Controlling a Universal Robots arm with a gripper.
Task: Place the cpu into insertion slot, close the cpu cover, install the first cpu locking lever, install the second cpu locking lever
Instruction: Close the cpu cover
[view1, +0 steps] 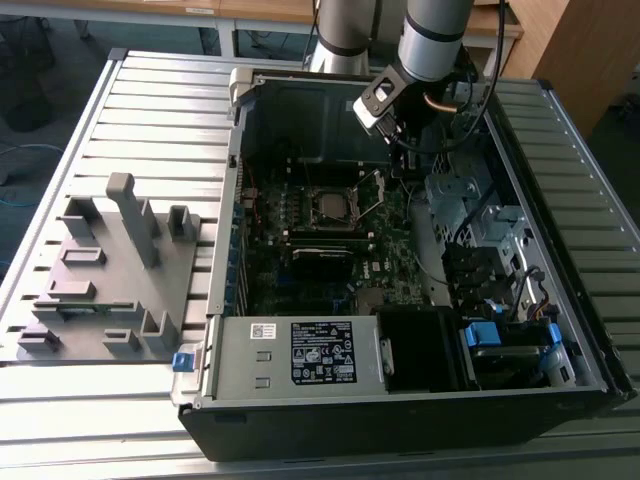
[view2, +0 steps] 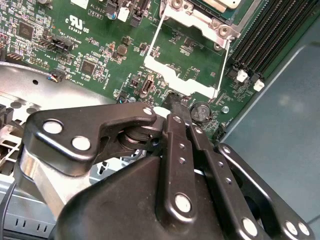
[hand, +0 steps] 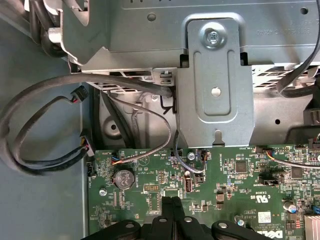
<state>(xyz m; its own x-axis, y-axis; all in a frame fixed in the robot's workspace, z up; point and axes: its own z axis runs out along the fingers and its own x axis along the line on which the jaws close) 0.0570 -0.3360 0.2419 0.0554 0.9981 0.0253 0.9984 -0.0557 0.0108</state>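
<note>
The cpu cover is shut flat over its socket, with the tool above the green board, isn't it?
Not quite: the cpu cover is swung open, off the insertion slot; the second wrist view shows the green board through its cut-out. The tool is indeed above that board.

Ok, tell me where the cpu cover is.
In the second wrist view the cpu cover is swung open, between the insertion slot and the gripper.
</note>
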